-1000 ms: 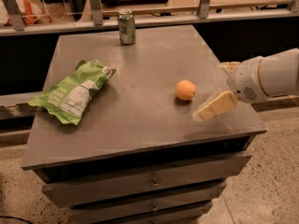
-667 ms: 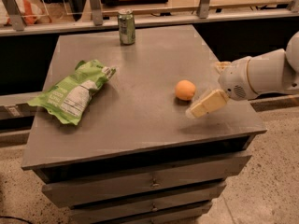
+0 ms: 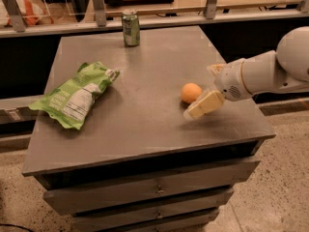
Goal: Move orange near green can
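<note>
The orange (image 3: pixel 190 92) lies on the grey cabinet top (image 3: pixel 145 110), right of its middle. The green can (image 3: pixel 130 28) stands upright at the far edge, well apart from the orange. My gripper (image 3: pixel 202 92) reaches in from the right on a white arm (image 3: pixel 270 71) and sits right beside the orange at its level. It is open: one cream finger (image 3: pixel 203 105) lies just in front of and to the right of the orange, and the other finger (image 3: pixel 215 68) shows behind it. The orange rests on the top and is not held.
A flat crinkled green chip bag (image 3: pixel 75 96) lies on the left half of the top. Drawers (image 3: pixel 154 190) are below the front edge. A rail with metal posts (image 3: pixel 145 18) runs behind the cabinet. The floor drops away on the right.
My gripper has moved left, closing in on the orange. The orange, can and bag have not moved.
</note>
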{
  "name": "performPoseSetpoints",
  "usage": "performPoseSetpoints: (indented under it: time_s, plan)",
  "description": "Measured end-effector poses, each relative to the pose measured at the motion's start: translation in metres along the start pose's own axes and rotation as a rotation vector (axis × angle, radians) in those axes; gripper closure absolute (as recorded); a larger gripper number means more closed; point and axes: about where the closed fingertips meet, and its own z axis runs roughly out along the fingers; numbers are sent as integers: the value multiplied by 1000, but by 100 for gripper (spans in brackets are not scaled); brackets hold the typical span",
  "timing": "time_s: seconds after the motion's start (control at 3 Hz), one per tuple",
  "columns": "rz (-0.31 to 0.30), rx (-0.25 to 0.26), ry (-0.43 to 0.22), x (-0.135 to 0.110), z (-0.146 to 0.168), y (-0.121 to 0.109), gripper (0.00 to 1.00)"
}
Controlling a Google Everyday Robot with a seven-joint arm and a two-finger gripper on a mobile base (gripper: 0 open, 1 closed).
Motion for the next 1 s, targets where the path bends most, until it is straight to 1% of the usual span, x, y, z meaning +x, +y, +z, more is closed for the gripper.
performPoseSetpoints:
  time_s: [0.33, 0.67, 1.0]
  plan:
    - [-3, -37, -8, -1, 9, 1, 16]
    - [-9, -68, -9, -1, 12, 4, 39]
    - [-36, -92, -16, -7, 16, 2, 62]
